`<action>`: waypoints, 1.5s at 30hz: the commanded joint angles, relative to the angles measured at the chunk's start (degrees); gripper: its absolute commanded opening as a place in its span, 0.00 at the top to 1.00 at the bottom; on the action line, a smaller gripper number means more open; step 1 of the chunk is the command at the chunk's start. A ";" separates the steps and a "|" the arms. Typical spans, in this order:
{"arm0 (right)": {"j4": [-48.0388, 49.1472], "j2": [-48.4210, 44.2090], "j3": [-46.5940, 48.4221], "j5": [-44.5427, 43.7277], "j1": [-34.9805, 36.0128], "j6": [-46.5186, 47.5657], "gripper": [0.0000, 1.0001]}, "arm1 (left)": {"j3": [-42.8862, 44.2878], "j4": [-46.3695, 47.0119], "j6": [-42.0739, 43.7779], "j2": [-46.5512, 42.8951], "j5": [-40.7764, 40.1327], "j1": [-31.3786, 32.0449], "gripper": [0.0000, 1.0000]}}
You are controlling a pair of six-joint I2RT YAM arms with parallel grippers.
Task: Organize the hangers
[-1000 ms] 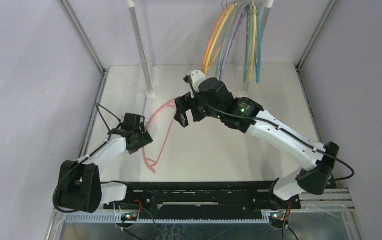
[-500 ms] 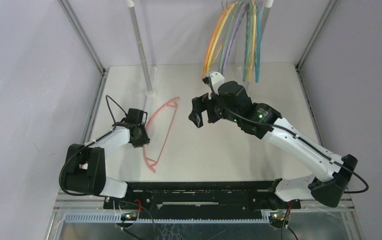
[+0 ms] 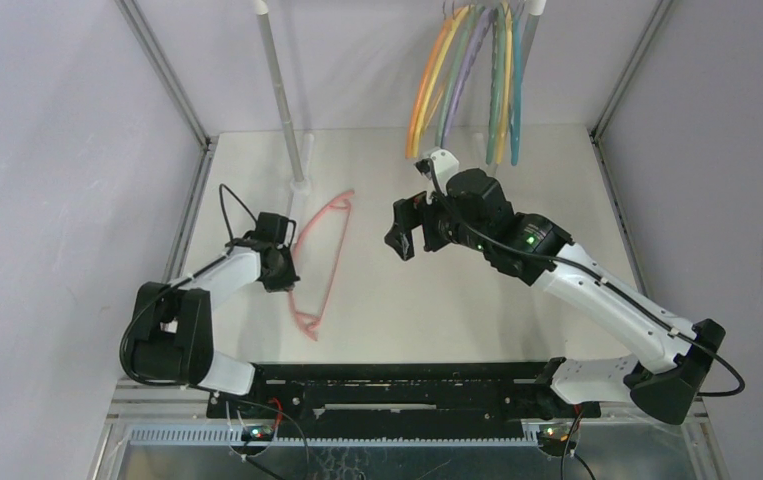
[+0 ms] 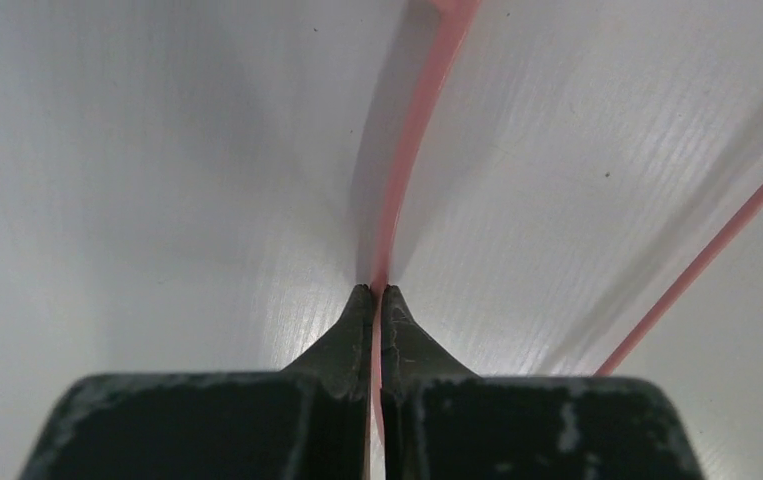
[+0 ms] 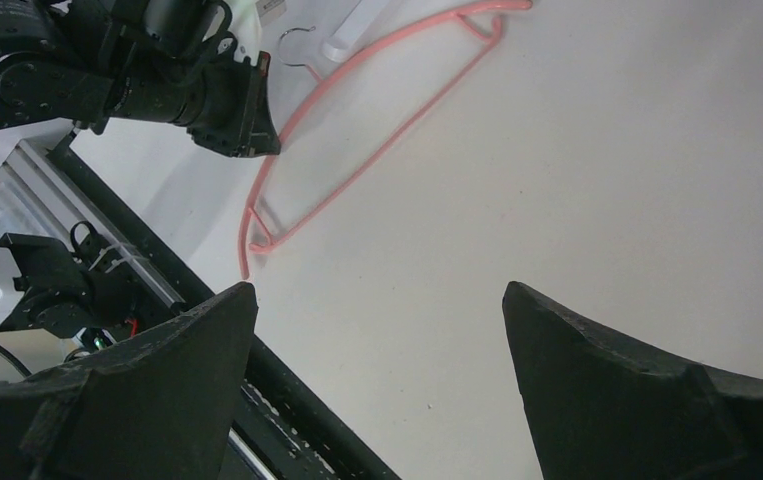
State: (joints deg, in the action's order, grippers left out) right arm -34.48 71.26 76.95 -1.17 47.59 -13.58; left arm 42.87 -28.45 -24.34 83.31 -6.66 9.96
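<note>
The white counter (image 3: 457,310) carries one pink hanger (image 3: 322,262), lying flat at about 9 o'clock from the counter's centre in the top view. Its long axis runs from roughly 1 o'clock down to 7 o'clock. The left claw (image 3: 282,270) is at the hanger's 9 o'clock side and is pinched tight on the curved shoulder bar. In the left wrist view the fingertips (image 4: 377,295) meet on the thin pink bar (image 4: 412,150), which passes between them, while the straight lower bar runs free at 3 o'clock. The right wrist view shows the same hanger (image 5: 377,110) resting on the surface, with its small metal hook (image 5: 297,45) just beside the white foot of the rail post (image 5: 352,30). The right claw (image 3: 407,235) hovers near the counter's centre, apart from the pink hanger, at its 3 o'clock. Its jaws are spread wide and hold nothing, with bare counter visible between the fingers (image 5: 157,380). The hung hangers (image 3: 462,80), in orange, yellow, green, lilac and teal, dangle close together at 12 to 1 o'clock above the far edge. The left rail post (image 3: 279,95) stands at 11 o'clock.
</note>
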 commanded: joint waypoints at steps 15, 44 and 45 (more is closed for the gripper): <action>3.73 10.52 9.70 16.08 -1.08 -2.89 0.00 | 9.75 -2.35 -1.46 -17.99 -1.40 6.00 1.00; 20.39 36.93 7.35 31.95 -4.97 -28.75 0.00 | 3.81 4.33 -4.11 -14.37 2.45 7.70 1.00; 21.38 37.82 7.33 32.22 -4.97 -30.10 0.00 | 3.73 4.50 -4.14 -14.14 2.62 7.70 1.00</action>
State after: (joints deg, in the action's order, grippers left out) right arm -21.50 107.85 82.81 29.28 42.15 -36.34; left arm 46.61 -27.51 -27.57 68.90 -5.56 17.41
